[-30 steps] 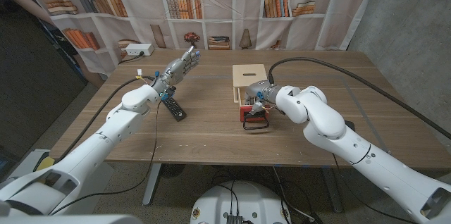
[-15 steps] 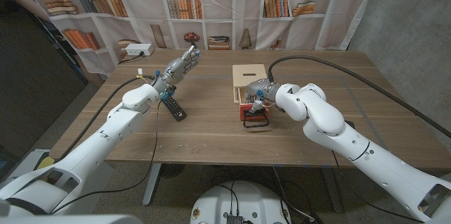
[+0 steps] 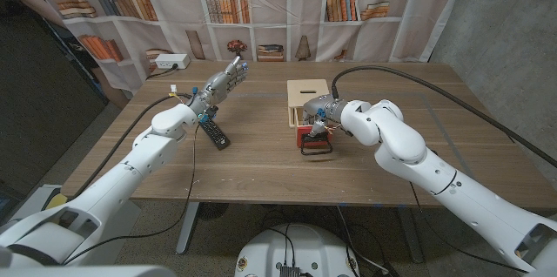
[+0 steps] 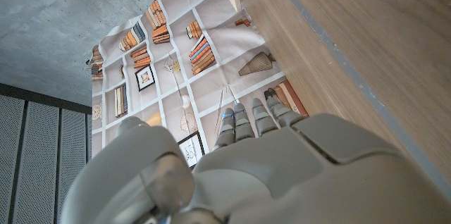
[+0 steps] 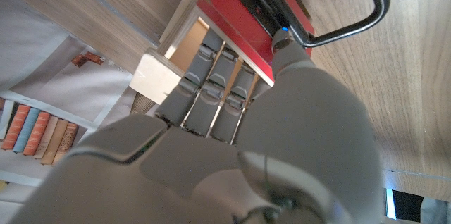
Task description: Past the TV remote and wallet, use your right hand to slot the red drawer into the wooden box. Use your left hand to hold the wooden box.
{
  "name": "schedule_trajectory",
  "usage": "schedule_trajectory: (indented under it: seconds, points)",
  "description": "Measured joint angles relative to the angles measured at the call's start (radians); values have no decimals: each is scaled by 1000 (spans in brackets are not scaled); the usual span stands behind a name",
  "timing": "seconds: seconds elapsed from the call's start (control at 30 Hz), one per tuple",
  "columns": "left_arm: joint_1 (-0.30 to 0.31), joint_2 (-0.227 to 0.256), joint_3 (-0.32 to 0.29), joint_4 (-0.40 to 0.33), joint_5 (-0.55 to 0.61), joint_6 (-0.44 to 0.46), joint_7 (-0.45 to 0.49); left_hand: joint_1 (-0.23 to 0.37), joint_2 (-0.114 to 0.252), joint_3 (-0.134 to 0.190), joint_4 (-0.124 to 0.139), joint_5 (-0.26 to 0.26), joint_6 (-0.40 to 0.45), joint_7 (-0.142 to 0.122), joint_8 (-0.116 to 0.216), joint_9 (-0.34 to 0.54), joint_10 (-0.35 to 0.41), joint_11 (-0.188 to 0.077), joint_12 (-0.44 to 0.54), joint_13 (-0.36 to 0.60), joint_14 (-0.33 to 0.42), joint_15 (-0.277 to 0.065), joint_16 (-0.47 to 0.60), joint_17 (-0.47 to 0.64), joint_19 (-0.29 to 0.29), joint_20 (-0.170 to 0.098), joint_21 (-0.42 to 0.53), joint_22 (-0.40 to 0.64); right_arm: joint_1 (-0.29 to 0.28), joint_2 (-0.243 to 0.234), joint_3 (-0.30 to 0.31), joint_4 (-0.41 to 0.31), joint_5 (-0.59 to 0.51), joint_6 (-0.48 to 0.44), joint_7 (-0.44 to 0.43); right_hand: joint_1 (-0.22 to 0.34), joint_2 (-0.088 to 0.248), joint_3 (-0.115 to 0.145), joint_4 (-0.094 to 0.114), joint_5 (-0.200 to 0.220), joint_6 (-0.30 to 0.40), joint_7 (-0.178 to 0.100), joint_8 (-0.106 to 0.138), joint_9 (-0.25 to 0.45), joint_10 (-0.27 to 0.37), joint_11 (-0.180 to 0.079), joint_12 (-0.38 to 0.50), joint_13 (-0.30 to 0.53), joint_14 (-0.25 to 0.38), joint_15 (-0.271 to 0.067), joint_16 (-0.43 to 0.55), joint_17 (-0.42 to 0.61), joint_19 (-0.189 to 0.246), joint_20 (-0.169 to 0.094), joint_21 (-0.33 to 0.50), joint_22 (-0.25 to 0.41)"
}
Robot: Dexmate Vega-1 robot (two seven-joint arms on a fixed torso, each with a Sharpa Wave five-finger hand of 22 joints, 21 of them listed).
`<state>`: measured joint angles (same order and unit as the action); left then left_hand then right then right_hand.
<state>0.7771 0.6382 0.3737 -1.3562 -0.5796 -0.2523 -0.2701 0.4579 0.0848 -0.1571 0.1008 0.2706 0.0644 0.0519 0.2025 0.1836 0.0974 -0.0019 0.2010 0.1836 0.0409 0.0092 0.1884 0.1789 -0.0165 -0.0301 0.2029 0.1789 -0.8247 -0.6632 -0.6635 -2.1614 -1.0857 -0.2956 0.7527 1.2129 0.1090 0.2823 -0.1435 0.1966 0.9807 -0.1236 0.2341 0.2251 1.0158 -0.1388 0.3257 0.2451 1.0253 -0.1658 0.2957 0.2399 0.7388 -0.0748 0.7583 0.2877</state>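
While remote (image 3: 216,132) lies near left hand (image 3: 220,83), wallet perhaps hidden

From the head view you look down over both arms at the wooden table (image 3: 261,159), with the bookshelf backdrop (image 3: 287,7) facing you across it. Your left wrist view sits close behind the left hand (image 4: 282,175), looking along its palm toward that backdrop (image 4: 183,62). Your right wrist view sits very near the right hand (image 5: 232,146), aimed at the red drawer (image 5: 239,20) and wooden box (image 5: 158,69), which the head view shares: drawer (image 3: 306,140), box (image 3: 306,94).
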Motion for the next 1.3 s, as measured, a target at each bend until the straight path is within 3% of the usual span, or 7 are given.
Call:
schedule_trajectory:
  seconds: [1.3]
  points:
    - [-1, -1, -6, 24, -7, -1, -11, 8, 8, -8, 0, -4, 0, 0, 0, 0, 0, 0, 0, 0, 0, 0, 0, 0, 0, 0, 0, 0, 46, 8, -27, 48, 9, 7, -4, -2, 2, -7, 1, 4, -4, -4, -13, 0, -2, -2, -6, 2, -2, 2, -7, -5, -25, 7, 15, -9]
